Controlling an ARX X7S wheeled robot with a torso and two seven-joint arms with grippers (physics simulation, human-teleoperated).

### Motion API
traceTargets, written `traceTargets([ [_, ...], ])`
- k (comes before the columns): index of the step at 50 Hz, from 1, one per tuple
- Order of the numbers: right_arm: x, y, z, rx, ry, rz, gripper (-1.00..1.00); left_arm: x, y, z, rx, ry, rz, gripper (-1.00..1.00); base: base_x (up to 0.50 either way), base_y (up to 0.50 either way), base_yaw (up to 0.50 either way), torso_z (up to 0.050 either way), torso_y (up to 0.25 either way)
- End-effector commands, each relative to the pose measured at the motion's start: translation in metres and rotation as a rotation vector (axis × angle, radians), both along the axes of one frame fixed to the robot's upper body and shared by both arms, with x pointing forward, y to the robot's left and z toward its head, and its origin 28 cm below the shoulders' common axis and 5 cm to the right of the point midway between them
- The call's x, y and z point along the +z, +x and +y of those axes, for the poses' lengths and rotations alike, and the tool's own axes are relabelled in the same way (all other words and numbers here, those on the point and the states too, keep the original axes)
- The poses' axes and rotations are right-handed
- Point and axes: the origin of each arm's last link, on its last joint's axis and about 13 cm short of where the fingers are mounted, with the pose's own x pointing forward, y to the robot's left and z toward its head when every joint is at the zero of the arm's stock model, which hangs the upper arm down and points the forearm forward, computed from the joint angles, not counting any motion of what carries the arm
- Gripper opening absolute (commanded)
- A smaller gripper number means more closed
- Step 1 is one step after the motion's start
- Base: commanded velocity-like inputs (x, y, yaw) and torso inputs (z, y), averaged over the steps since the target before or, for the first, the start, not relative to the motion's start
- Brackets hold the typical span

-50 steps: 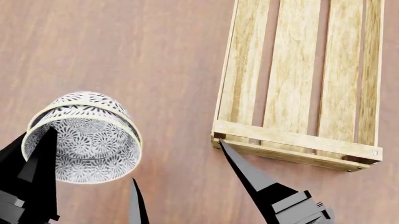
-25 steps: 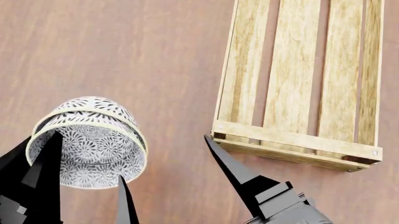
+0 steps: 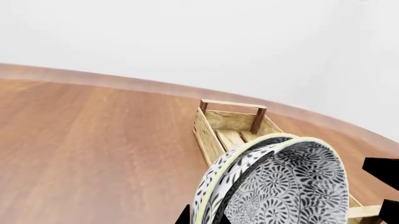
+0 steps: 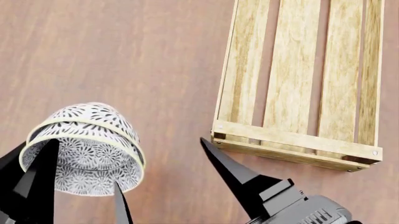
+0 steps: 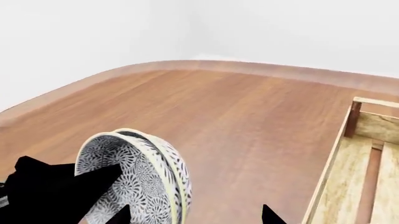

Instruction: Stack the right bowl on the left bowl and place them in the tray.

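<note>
Two black-and-white patterned bowls [image 4: 81, 144] are nested one in the other at the left and tilted, their opening facing me. My left gripper [image 4: 84, 161] is shut on the wall of the stacked bowls [image 3: 274, 182], one finger inside and one outside. The light-wood slatted tray [image 4: 293, 140] lies at the right and holds nothing that I can see; it also shows in the left wrist view [image 3: 231, 121] and the right wrist view [image 5: 355, 186]. My right gripper [image 5: 194, 214] is open and empty, between the bowls [image 5: 143, 177] and the tray's near corner. Both of its fingers [image 4: 234, 170] show in the head view.
The brown wooden tabletop [image 4: 124, 56] spreads around the bowls and the tray. Its curved far edge [image 5: 206, 65] meets a plain white wall. Bare table lies between the bowls and the tray's left side.
The stacked bowls have shifted slightly nearer me and tipped a little more in the left gripper. The right gripper has moved a little left, toward the bowls.
</note>
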Motion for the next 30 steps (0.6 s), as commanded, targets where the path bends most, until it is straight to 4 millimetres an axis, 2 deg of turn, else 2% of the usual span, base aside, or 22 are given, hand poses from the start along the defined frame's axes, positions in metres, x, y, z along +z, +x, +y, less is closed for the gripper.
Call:
traceTargets([
  [1, 0.0087, 0.0025, 0.0013, 0.126, 0.067, -0.005, 1.0, 0.008, -0.003, 0.0023, -0.061, -0.033, -0.082, -1.0, 0.0, 0.0, 0.0, 0.0, 0.0],
  [30, 0.0096, 0.0105, 0.004, 0.206, 0.074, 0.086, 1.0, 0.0114, -0.0058, 0.0035, -0.08, -0.046, -0.094, -1.0, 0.0, 0.0, 0.0, 0.0, 0.001],
])
